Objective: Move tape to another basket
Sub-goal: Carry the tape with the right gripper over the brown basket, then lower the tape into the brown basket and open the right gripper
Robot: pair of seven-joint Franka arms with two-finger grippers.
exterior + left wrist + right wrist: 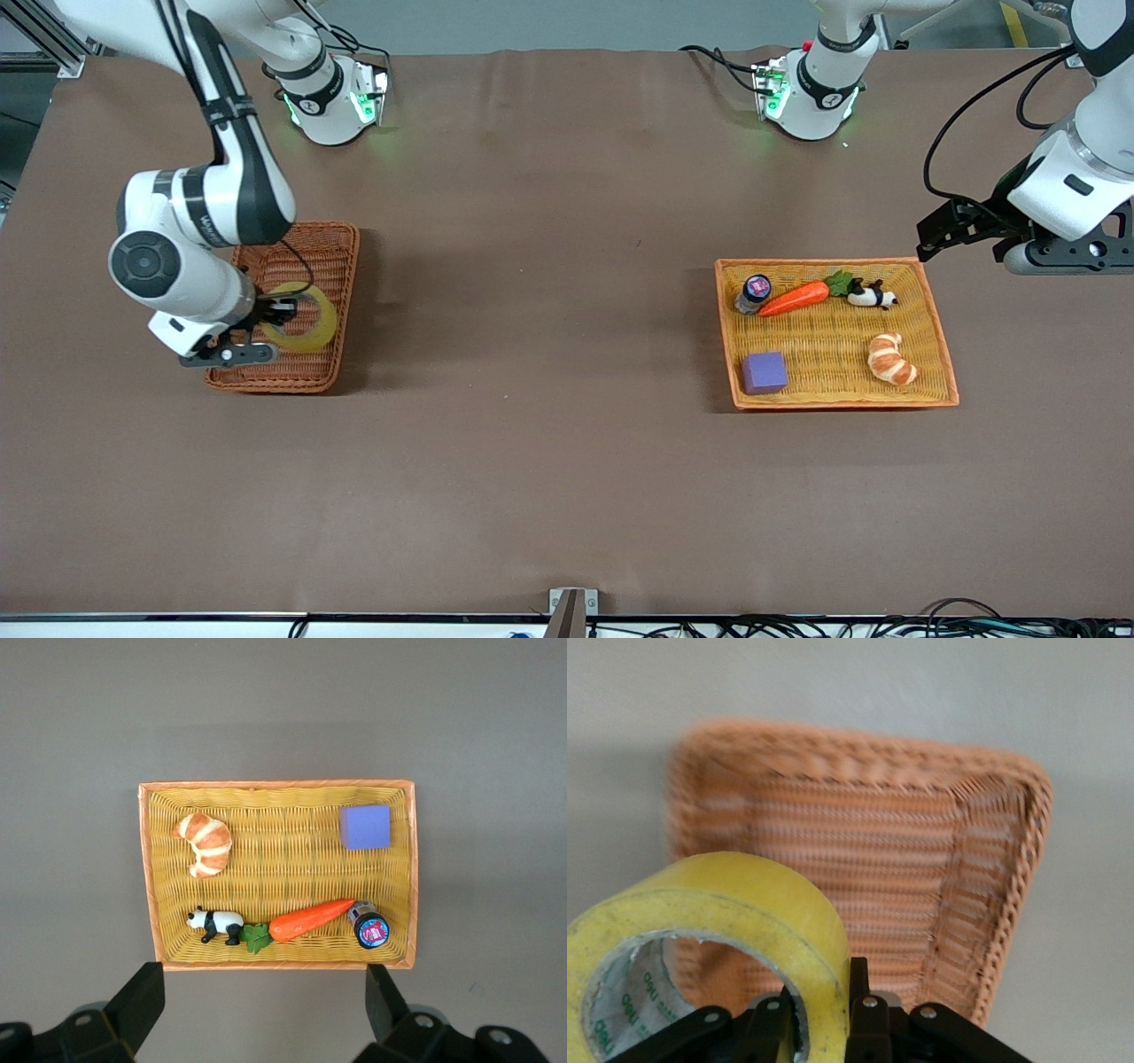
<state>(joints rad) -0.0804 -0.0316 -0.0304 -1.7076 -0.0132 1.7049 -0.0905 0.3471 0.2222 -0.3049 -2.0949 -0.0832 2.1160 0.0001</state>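
we see the translucent yellowish ring of packing tape with a grey core (301,319) held over the deep, narrow reddish-brown wicker basket (332,266) at the right arm's end of the brown desk (549,443). the right gripper (282,312) has its jaws closed on the ring's wall, one finger inside the core and one on the outer face, as the right wrist view shows with the tape (709,939) tilted above the basket's woven floor (868,859). so the roll sits right in the jaws, directly above the basket, and we judge the coming move is straight down and let go (no sideways travel seems needed). the left gripper (266,1010) waits with its jaws spread wide and empty, over the desk beside the shallow orange-yellow woven tray (930,292), well apart from the tape.
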